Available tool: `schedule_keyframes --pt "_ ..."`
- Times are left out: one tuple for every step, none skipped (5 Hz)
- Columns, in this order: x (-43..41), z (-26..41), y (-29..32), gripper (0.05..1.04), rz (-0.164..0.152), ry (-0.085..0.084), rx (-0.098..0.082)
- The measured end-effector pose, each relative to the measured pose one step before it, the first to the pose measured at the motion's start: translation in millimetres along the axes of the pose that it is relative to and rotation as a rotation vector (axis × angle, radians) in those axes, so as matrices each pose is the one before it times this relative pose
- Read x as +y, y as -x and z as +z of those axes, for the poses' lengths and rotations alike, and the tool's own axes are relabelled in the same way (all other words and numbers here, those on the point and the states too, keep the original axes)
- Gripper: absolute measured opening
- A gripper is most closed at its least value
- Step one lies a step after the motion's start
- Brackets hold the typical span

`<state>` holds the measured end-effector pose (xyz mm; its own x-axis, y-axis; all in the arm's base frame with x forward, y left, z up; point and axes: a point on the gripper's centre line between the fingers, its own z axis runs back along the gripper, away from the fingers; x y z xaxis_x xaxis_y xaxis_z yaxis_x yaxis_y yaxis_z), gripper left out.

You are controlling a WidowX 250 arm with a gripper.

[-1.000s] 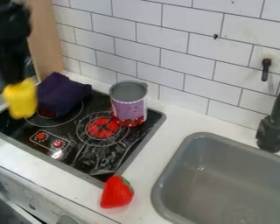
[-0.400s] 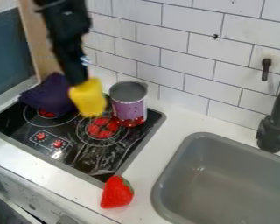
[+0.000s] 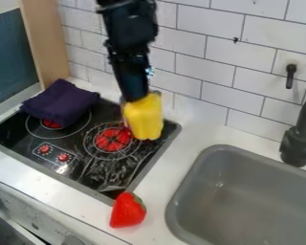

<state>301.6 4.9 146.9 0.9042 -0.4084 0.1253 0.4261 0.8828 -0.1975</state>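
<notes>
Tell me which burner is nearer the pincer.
The burner nearer the sink; the pincer, gripping a yellow thing, hangs close by. The other burner lies by the cloth.

The black two-finger gripper (image 3: 136,97) holds a yellow, ridged, block-like object (image 3: 144,117) in front of the purple metal can (image 3: 123,111). A folded dark purple cloth (image 3: 61,102) lies on the black stovetop (image 3: 111,167), left of the gripper; a red plastic strawberry (image 3: 127,210) sits near the grey sink (image 3: 245,196).

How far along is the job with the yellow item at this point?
Done: the grasp, as the gripper has the yellow item. In hand: the item hangs at the far right part of the stove, in the camera's view; contact with anything beneath can't be judged. Left: probably setting it down and letting go, since it is not yet released.
</notes>
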Motion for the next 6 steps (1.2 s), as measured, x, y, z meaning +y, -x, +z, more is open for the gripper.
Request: schedule_keyframes --pt "-13.29 -6.42 -4.45 0.104 0.0075 -0.0433 0.0538" --pt "0.76 -24.60 -9.08 0.104 -0.0056 -0.0434 0.0759" --pt "-1.14 -9.69 -8.71 0.104 -0.0133 0.0132 -0.0198" --pt "-5.07 -19.38 0.27 0.104 -0.0193 0.0517 0.0073" --pt "-3.35 -3.63 -2.98 0.104 -0.0362 0.0328 -0.0118" --pt "4.70 -1.96 -1.43 0.104 0.0155 -0.0414 0.0174"
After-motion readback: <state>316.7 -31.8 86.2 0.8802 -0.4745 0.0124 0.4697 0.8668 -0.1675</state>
